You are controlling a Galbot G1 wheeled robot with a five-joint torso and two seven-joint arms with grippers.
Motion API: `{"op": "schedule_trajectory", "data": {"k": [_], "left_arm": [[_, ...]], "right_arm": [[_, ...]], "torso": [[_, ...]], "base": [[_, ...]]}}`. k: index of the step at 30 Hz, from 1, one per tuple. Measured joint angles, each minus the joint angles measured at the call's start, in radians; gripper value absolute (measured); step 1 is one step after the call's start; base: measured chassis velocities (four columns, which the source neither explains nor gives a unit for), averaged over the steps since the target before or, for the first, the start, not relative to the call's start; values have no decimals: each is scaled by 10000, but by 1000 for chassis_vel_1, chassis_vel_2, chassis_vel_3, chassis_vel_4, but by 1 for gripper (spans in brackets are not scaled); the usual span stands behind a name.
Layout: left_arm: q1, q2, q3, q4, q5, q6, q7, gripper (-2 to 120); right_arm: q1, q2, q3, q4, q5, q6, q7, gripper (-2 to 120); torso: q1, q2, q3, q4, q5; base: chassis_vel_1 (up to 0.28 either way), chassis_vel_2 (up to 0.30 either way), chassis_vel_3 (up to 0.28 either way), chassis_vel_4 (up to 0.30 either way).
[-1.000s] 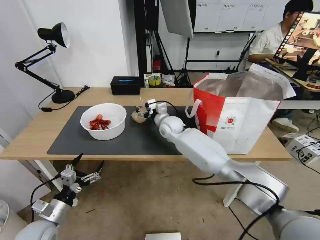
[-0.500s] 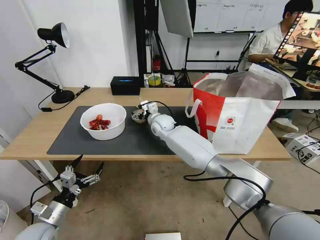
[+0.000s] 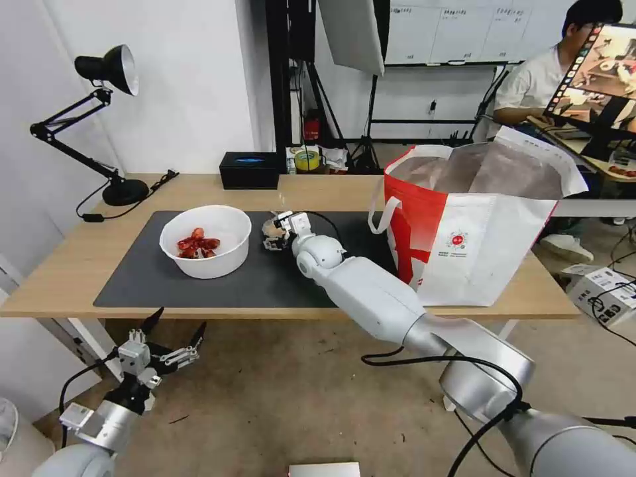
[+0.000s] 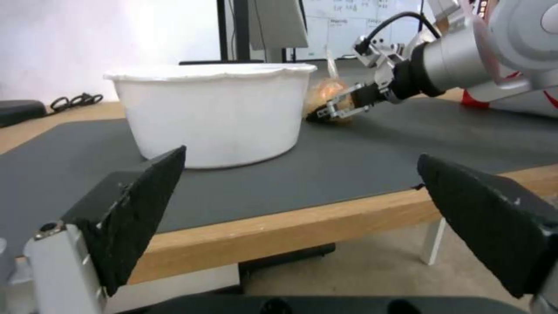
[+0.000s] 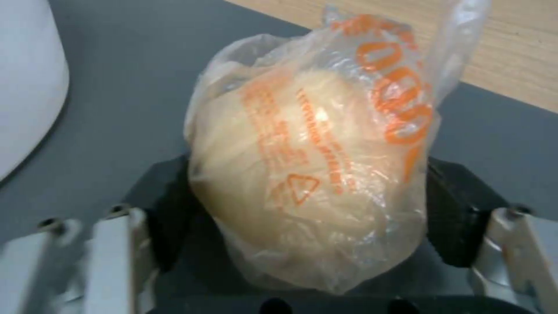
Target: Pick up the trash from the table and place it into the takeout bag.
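Nearest, the left gripper hangs low below the table's front edge, jaws spread wide and empty, as it was a second ago.

On the grey mat, the white bowl with red scraps sits untouched. Just beside it, the right gripper has come down to the mat over the last second and now brackets the small knotted bag. In the right wrist view a black pad stands at each side of the yellowish lump, close against the plastic. Whether they are pressing or only touching is hard to tell. The bag rests on the mat, so the pickup looks about to begin.

Farther right stands the takeout bag, mouth open; its inside is largely hidden.
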State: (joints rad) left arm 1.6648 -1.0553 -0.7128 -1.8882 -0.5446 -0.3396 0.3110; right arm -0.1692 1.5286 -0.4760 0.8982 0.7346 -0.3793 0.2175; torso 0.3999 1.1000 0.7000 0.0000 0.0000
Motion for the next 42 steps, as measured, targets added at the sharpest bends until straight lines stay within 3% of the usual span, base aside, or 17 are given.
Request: {"op": "schedule_trajectory", "data": {"k": [5,8,13,16,20,21,24,25,27,31,33,42], "left_arm": [[-2,-11,4,-9,-2,-5,0,100],[7,-7,4,-9,-6,-27,0,100],[6,1,4,-9,-6,-30,-2,100],[7,2,11,-20,-8,-31,-3,100],[40,17,32,-59,-8,-35,-2,100],[40,17,32,-59,-8,-35,-2,100],[21,89,98,-79,-8,-36,-7,100],[21,89,98,-79,-8,-36,-7,100],[-23,116,186,-99,-9,-36,-26,100],[-43,119,246,-125,-8,-28,-36,100],[-77,126,367,-159,8,-5,-53,100],[-247,113,743,-110,-46,38,-137,100]], "right_arm": [[-33,-59,34,61,110,0,9,62],[-93,-184,103,260,227,44,44,45],[-217,-489,152,799,271,297,179,32],[-381,-980,116,1541,53,618,294,22],[-1106,-2501,136,4065,-286,1180,804,8],[-1106,-2501,136,4065,-286,1180,804,8],[-1895,-3673,661,6469,-300,1493,1167,7],[-1895,-3673,661,6469,-300,1493,1167,7],[-2310,-4378,1161,7841,-126,1643,1307,7],[-2499,-4788,1438,8560,29,1695,1407,7],[-2824,-5728,2090,9899,418,1749,1593,7],[-3449,-7666,3934,11509,1325,1769,1809,7]], "torso": [[0,0,0,0,0],[1,0,0,0,0],[1,0,0,2,0],[1,0,0,2,1],[1,0,1,-4,2],[1,0,1,-4,2],[0,0,0,0,3],[0,0,0,0,3],[0,0,0,0,4],[0,0,-1,1,4],[0,1,-1,-1,5],[0,0,-1,-2,4]], "base": [[0,0,0,0],[0,0,0,0],[0,0,0,0],[0,0,0,0],[0,0,0,0],[0,0,0,0],[0,0,0,0],[0,0,0,0],[0,0,0,0],[0,0,0,0],[0,0,0,0],[0,0,0,0]]}}
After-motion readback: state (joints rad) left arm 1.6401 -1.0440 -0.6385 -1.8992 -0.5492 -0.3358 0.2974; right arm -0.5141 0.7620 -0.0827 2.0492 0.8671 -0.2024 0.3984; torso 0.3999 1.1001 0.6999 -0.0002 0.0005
